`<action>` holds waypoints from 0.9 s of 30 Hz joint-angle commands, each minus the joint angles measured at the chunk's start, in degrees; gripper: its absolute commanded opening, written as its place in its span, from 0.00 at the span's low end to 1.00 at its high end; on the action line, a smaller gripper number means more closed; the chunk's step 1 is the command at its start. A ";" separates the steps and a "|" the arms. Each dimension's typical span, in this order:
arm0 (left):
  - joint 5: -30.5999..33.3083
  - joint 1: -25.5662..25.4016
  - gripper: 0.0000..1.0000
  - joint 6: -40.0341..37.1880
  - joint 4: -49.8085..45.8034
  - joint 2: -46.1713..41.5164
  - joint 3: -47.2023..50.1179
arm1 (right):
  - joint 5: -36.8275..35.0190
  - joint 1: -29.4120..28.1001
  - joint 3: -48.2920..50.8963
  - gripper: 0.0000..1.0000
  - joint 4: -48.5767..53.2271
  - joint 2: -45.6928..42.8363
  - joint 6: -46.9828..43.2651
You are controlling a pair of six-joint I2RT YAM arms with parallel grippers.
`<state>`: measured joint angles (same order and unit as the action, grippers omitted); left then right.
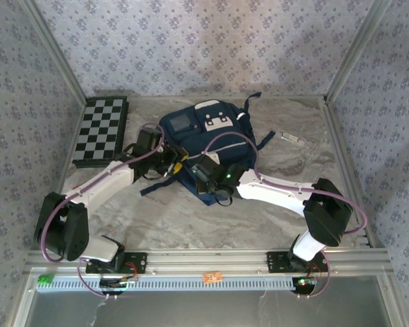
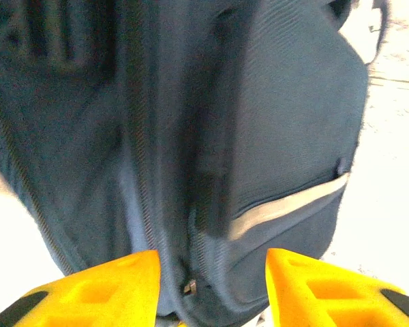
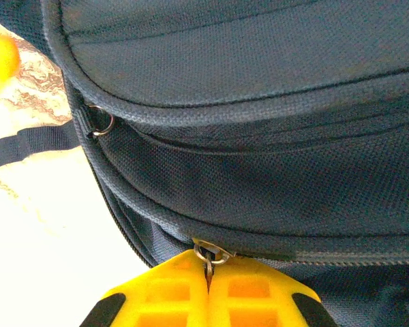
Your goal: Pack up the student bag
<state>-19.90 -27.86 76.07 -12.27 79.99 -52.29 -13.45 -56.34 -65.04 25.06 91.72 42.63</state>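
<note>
The student bag (image 1: 211,133), a navy backpack with white patches, lies in the middle of the table. My left gripper (image 1: 175,163) is at its near left edge. In the left wrist view this gripper (image 2: 213,289) stands open, with blurred bag fabric (image 2: 286,136) and a small metal zip piece (image 2: 188,286) between its yellow fingers (image 2: 116,289). My right gripper (image 1: 201,172) is against the bag's near edge. It (image 3: 208,289) is shut on a metal zipper pull (image 3: 210,255) of the bag (image 3: 259,136). A second zipper ring (image 3: 101,122) hangs free to the left.
A folded checkerboard (image 1: 102,131) lies at the back left. A small pale object (image 1: 291,138) rests right of the bag. A dark strap (image 3: 31,146) trails over the marble tabletop (image 1: 191,218). Metal frame posts and patterned walls enclose the table.
</note>
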 commanded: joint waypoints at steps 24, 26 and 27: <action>18.44 -3.85 0.00 7.97 1.98 0.03 2.69 | -7.45 0.10 -1.10 0.00 8.11 -0.92 0.41; 18.84 -1.31 0.00 4.63 -0.07 -0.98 2.26 | -8.89 0.20 0.20 0.00 11.46 -3.33 -0.56; 18.65 0.21 0.00 2.32 -0.90 -1.31 1.81 | -9.40 0.49 1.32 0.00 12.90 -4.60 -1.17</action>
<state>-7.44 -32.45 84.44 -8.80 80.71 -48.01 -17.93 -56.31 -65.17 28.29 92.03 42.76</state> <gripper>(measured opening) 0.045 0.051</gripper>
